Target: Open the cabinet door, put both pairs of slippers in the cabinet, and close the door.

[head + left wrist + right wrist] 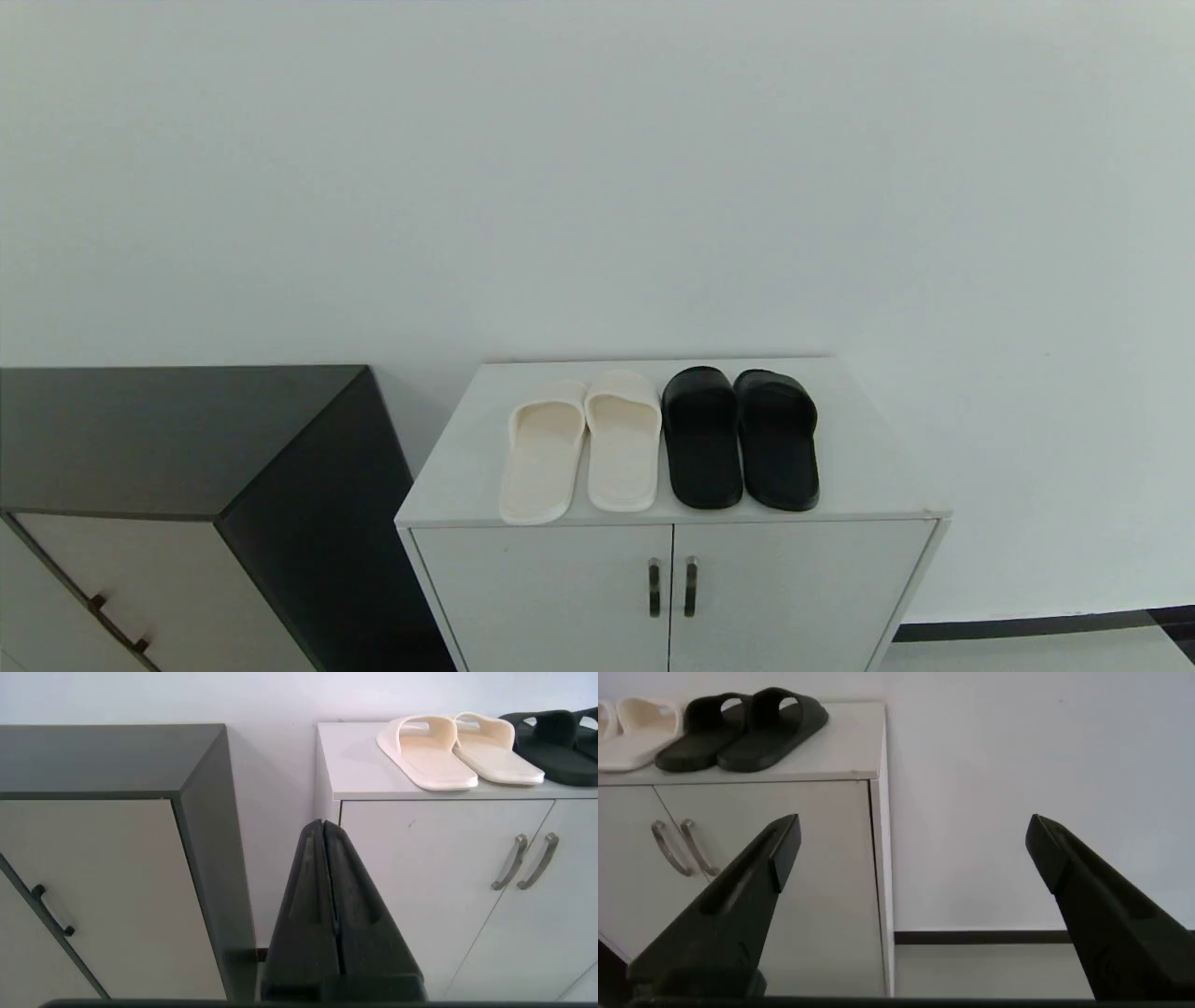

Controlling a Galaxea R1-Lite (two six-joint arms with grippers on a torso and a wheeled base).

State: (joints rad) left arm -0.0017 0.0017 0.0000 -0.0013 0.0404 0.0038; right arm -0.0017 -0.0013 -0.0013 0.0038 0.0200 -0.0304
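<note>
White cabinet (551, 597), 6 o'clock in the head view: both doors shut, paired handles (654, 587) at the centre seam. Cream slippers (579, 448) on its top, with black slippers (742, 439) just beside them at 3 o'clock. Dark cabinet (140, 429) at 9 o'clock. Left gripper (323, 831): clenched, empty. Right gripper (913, 831): spread wide, empty. Risk: the handles stand close together, so a claw could catch both or slip off. The slippers lie near the front edge and could be knocked off.

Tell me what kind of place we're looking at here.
Likely a home-style entryway, or a mock-up of one: a white cabinet with closed double doors stands against a bare wall, cream slippers and black slippers sit on top, and a dark cabinet stands beside it.
</note>
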